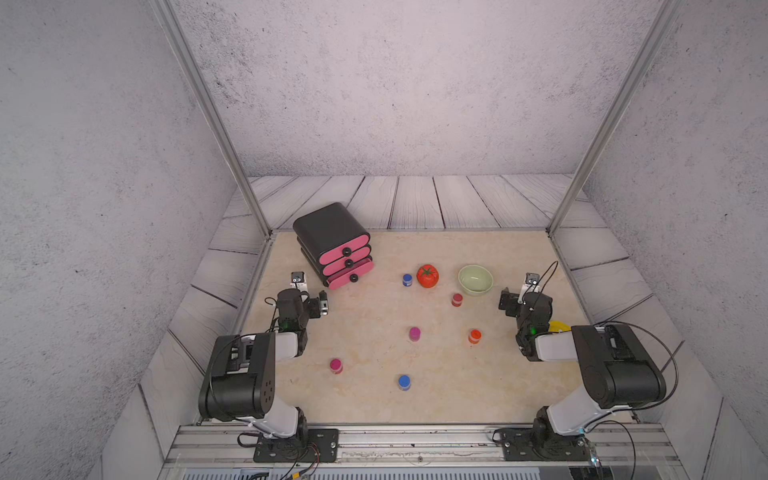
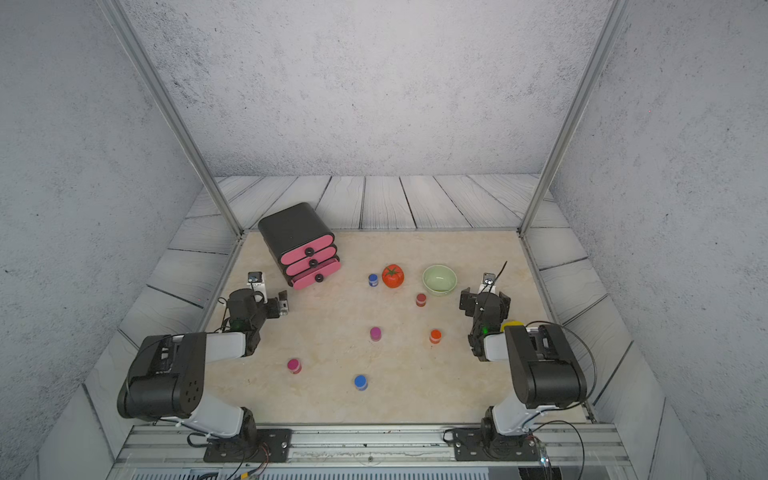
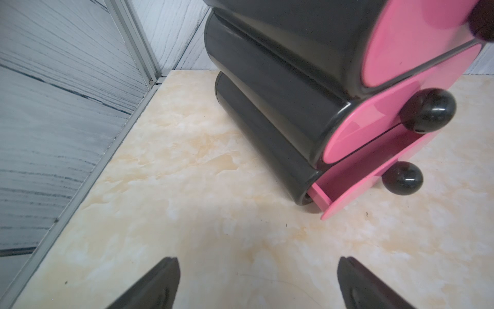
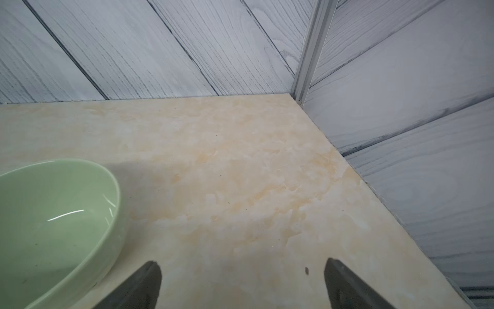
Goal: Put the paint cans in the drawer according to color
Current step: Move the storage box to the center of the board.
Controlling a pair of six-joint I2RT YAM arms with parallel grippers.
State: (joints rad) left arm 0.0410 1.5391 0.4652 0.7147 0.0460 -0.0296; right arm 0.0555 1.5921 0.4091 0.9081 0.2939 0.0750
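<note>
All six paint cans stand upright on the counter (image 1: 374, 399), none yet stowed. The far blue can (image 1: 407, 279) is just beside the tomato (image 1: 427, 276) toward the far edge, and the red can (image 1: 457, 299) is near the pale green bowl (image 1: 475, 279). The middle magenta can (image 1: 414, 333) and the orange can (image 1: 474, 336) sit mid-counter, while the near magenta can (image 1: 336, 365) and the near blue can (image 1: 404, 382) are toward the near edge. The chest of drawers (image 1: 331, 245) sits by the far left corner; its bottom drawer (image 3: 358, 184) is out only a crack, and the two above look shut. The left gripper (image 3: 258, 270) hovers just in front of the chest and the right gripper (image 4: 243, 270) beside the bowl, both with jaws spread wide and empty. Trouble may come from the bottom knob (image 3: 402, 178): round and glossy, it could slip from a pinch, and the light-looking chest may slide rather than open. Reaching for the far blue can risks nudging the tomato. Red and orange also look close enough to be sorted together by mistake.
</note>
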